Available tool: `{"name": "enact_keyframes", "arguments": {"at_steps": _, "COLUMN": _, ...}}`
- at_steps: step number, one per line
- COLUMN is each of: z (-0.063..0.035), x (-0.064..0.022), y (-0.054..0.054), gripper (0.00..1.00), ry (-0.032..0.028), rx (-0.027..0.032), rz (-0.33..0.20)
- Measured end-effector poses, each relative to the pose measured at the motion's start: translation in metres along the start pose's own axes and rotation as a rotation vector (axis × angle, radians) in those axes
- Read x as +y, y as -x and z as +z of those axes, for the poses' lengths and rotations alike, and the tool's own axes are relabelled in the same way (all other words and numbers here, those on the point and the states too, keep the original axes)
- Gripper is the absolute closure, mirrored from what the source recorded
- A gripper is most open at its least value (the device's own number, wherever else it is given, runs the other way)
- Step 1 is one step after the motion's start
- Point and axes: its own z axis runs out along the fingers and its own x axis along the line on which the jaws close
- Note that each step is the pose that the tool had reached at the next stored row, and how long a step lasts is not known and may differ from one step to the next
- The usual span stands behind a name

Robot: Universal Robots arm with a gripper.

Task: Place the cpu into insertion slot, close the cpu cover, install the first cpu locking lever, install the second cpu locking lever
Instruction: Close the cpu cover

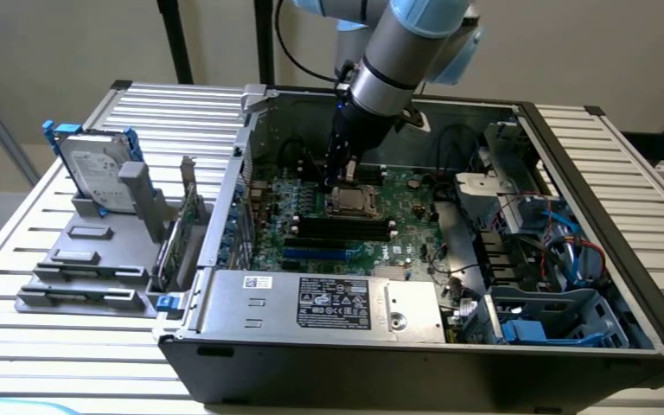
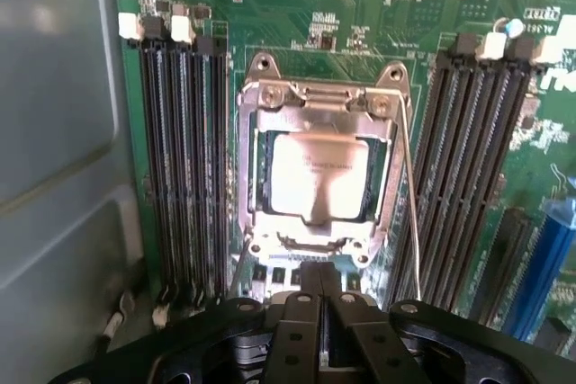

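Case [image 1: 424,367] open on bench [image 1: 643,147], holding green board [image 1: 413,216], power supply [image 1: 321,301] and drive cage [image 1: 552,316]. Slot [image 2: 259,182] holds cpu [image 2: 319,175]; cover [image 2: 315,101] lies flat over its edges, metal face showing through the window. Along one side of cover runs wire lever [image 2: 412,213]; latched or not, can't tell. Low over board, just beside slot: hand [image 2: 321,312] clenched, nothing between fingers. Outside case, exterior view's left: drive [image 1: 92,164] stands in grey holder [image 1: 79,259].
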Motion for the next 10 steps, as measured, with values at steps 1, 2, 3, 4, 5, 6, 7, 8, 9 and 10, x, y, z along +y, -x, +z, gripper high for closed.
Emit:
{"name": "enact_keyframes", "arguments": {"at_steps": 1, "z": -0.001, "x": -0.0033, "y": 0.001, "gripper": 0.89, "ry": 0.0, "rx": 0.0008, "rz": 0.0}}
{"name": "enact_keyframes", "arguments": {"at_steps": 2, "z": -0.002, "x": -0.0066, "y": 0.001, "gripper": 0.89, "ry": 0.0001, "rx": 0.0013, "rz": 0.0}}
{"name": "enact_keyframes", "arguments": {"at_steps": 3, "z": -0.0029, "x": -0.0099, "y": 0.002, "gripper": 0.89, "ry": 0.0, "rx": 0.0015, "rz": -0.001}}
{"name": "enact_keyframes", "arguments": {"at_steps": 4, "z": -0.0039, "x": -0.0132, "y": 0.002, "gripper": 0.89, "ry": 0.0, "rx": 0.0018, "rz": -0.001}}
{"name": "enact_keyframes", "arguments": {"at_steps": 5, "z": -0.0049, "x": -0.0158, "y": 0.003, "gripper": 0.89, "ry": 0.0001, "rx": 0.0019, "rz": -0.001}}
{"name": "enact_keyframes", "arguments": {"at_steps": 6, "z": -0.0059, "x": -0.0175, "y": 0.004, "gripper": 0.89, "ry": 0.0001, "rx": 0.002, "rz": -0.001}}
{"name": "enact_keyframes", "arguments": {"at_steps": 7, "z": -0.0059, "x": -0.0178, "y": 0.004, "gripper": 0.89, "ry": 0.0002, "rx": 0.0021, "rz": -0.001}}
{"name": "enact_keyframes", "arguments": {"at_steps": 8, "z": -0.006, "x": -0.0178, "y": 0.004, "gripper": 0.89, "ry": 0.0002, "rx": 0.002, "rz": -0.001}}
{"name": "enact_keyframes", "arguments": {"at_steps": 9, "z": -0.006, "x": -0.0178, "y": 0.004, "gripper": 0.89, "ry": 0.0002, "rx": 0.0021, "rz": -0.001}}
{"name": "enact_keyframes", "arguments": {"at_steps": 10, "z": -0.006, "x": -0.0178, "y": 0.004, "gripper": 0.89, "ry": 0.0002, "rx": 0.002, "rz": -0.001}}
